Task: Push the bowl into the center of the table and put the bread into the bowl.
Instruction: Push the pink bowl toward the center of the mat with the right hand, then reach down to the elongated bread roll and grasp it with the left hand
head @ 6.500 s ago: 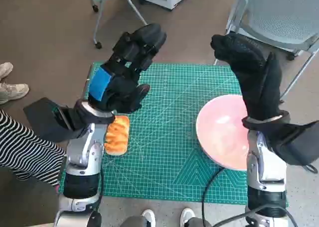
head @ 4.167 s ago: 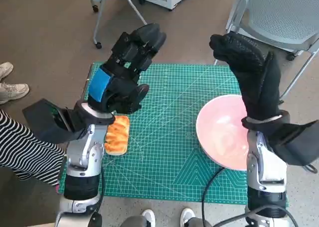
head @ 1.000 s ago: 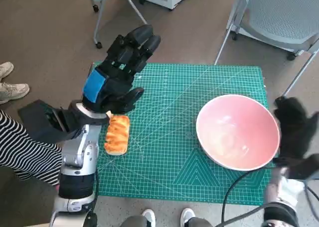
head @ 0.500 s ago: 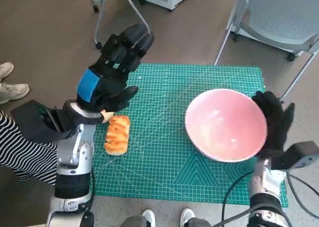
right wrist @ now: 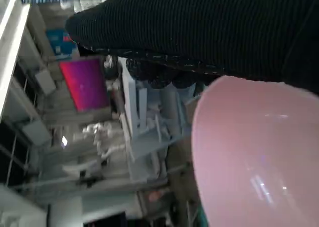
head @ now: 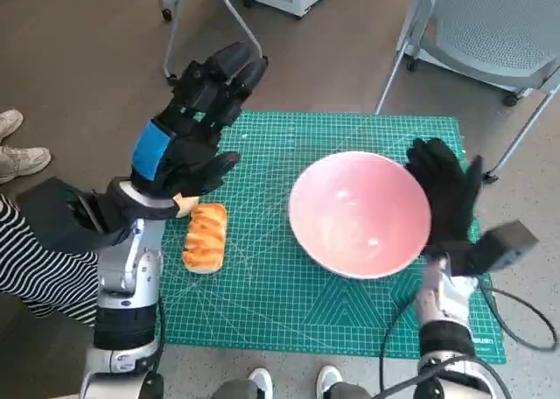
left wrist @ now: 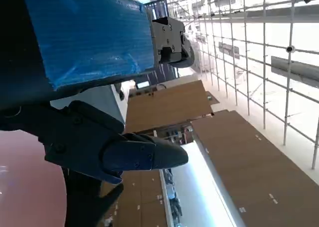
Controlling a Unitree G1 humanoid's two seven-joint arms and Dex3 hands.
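Observation:
A pink bowl sits on the green cutting mat, a little right of its middle. My right hand in its black glove presses flat against the bowl's right rim, fingers spread and holding nothing. The right wrist view shows that rim close under the glove. A golden loaf of bread lies on the mat's left side. My left hand hovers above and behind the bread, fingers extended and empty. In the left wrist view its blue-taped back and fingers show against a ceiling.
A grey chair stands beyond the table's right far corner, and a wheeled frame stands behind the left. A person's shoe and a striped sleeve lie at the left. A black cable trails over the mat's near right.
My right hand came down from above the table to the bowl's right side and has pushed the bowl leftward across the mat. The left hand drifted slightly left; the bread has not moved.

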